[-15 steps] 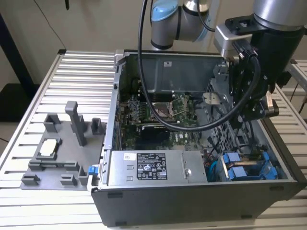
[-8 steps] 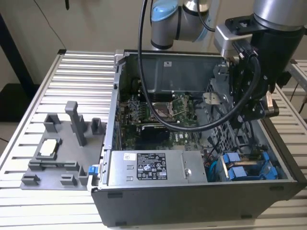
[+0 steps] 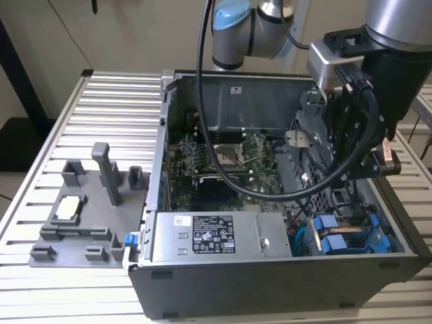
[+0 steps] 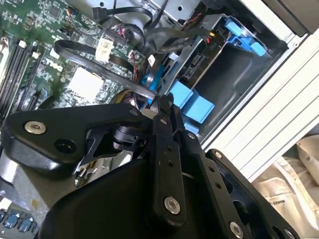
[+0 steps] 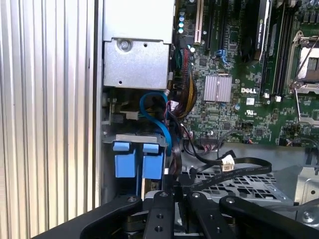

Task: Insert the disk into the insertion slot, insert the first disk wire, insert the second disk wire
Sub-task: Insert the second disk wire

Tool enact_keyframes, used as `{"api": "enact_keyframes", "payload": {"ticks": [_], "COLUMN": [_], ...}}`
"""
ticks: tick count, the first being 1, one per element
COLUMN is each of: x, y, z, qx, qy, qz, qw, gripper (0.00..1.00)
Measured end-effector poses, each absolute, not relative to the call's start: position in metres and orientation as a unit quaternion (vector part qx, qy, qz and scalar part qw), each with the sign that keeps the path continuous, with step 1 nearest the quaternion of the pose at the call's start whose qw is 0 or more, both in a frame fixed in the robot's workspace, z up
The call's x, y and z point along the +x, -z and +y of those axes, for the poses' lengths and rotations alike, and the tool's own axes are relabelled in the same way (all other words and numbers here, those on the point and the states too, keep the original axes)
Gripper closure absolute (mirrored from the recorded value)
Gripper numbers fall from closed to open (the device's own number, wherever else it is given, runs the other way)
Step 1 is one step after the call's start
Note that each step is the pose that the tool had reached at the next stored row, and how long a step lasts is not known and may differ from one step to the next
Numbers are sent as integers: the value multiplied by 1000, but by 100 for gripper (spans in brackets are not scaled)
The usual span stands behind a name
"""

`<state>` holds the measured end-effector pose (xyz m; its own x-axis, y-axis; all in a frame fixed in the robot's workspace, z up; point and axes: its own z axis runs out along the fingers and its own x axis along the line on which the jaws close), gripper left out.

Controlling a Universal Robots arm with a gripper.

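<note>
- Pinching a black wire (image 4: 139,90), the gripper (image 4: 160,102) has its jaws pressed almost together.
- Disk (image 5: 124,165), blue tabs showing, sits in the insertion slot (image 5: 149,138) just beyond the jaws, at the exterior view's lower right.
- Case wall (image 3: 405,226) flanks the disk closely; a perforated cage (image 5: 239,186) and cables crowd the other side.

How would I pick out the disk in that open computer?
Find the open grey computer case on the ribbed table. In its near corner at the exterior view's right, beside the stickered grey box, sits the disk; its bright blue end tabs stand out against grey metal.
</note>
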<state>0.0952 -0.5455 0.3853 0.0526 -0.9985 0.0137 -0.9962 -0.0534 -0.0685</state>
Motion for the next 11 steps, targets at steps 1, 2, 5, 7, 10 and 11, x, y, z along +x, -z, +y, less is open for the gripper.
{"api": "enact_keyframes", "payload": {"ticks": [1,2,5,7,10,11], "x": [96,96,99,101,104,105], "y": [-385,-385,-385,-384,-384,-384], "z": [-547,-549,-553,-554,-555,-556], "qx": [-725,-725,-725,-724,-724,-723], "qy": [28,28,28,27,27,27], "qz": [688,688,688,689,689,690], "qw": [20,20,19,19,18,18], "gripper": [84,84,84,84,84,84]}}
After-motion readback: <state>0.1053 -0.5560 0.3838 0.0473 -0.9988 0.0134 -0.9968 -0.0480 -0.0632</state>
